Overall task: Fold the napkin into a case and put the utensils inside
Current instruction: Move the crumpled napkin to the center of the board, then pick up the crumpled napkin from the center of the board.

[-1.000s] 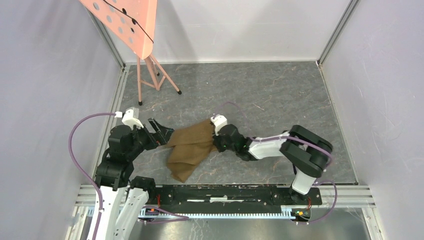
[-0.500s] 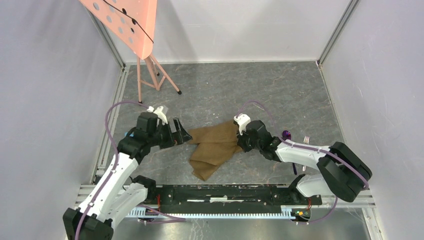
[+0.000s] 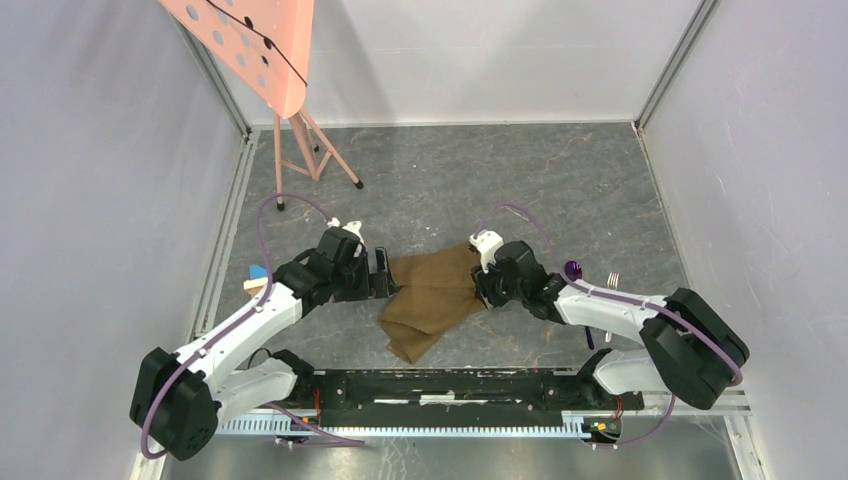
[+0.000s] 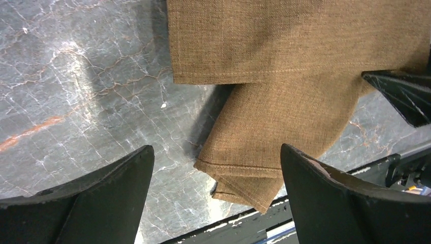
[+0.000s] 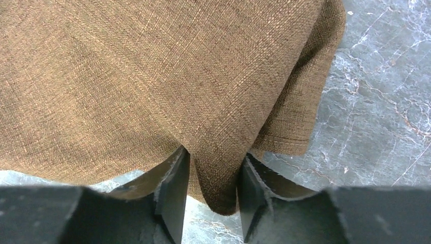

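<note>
Napkin (image 3: pixel 430 300) is lying part-folded on the table (image 3: pixel 560 190), between both sets of fingers. I am seeing the right gripper (image 5: pixel 212 162) sitting at the cloth's right edge, its fingers slightly parted with a fold filling the gap; I cannot tell whether it is pinching. The left gripper (image 4: pixel 216 152) is gaping wide, holding nothing. A moment ago it was hanging farther off; now it is reaching the left edge. Behind the right fingers, the purple-handled utensil (image 3: pixel 573 268) and silvery fork (image 3: pixel 612 279) are lying together.
</note>
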